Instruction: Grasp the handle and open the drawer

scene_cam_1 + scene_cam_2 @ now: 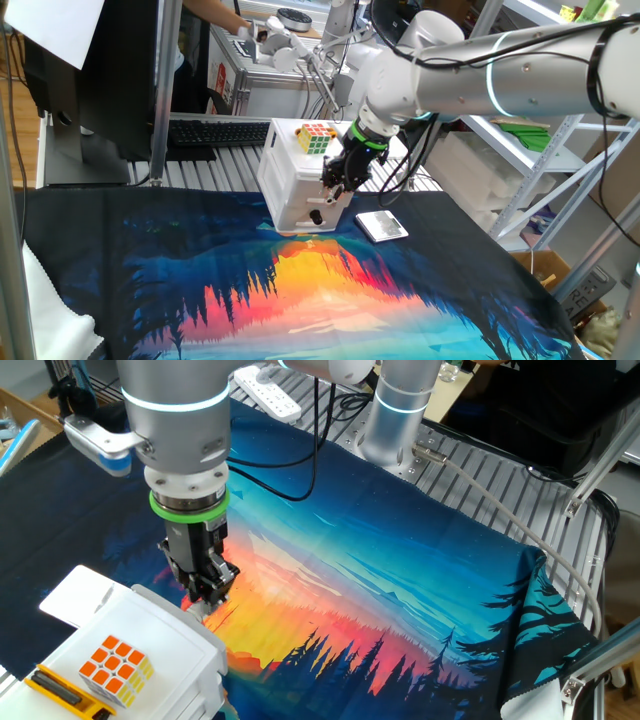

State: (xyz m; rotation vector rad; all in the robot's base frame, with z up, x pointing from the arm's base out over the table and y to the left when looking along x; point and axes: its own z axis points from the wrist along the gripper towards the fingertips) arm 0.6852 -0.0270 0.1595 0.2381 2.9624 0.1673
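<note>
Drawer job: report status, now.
Gripper pointing down at the white cabinet's upper front, jaw state unclear. Drawer shows no opening; handle hidden. Rubik's cube on top, nothing blocking.

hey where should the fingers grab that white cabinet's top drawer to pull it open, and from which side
Probably the small white handle on the upper drawer's front, which the gripper now hides. Come at the cabinet from above its front face, fingers pointing down, one each side of the handle: it sticks out from a flat front just under the top edge. The black knob belongs to the lower drawer.
</note>
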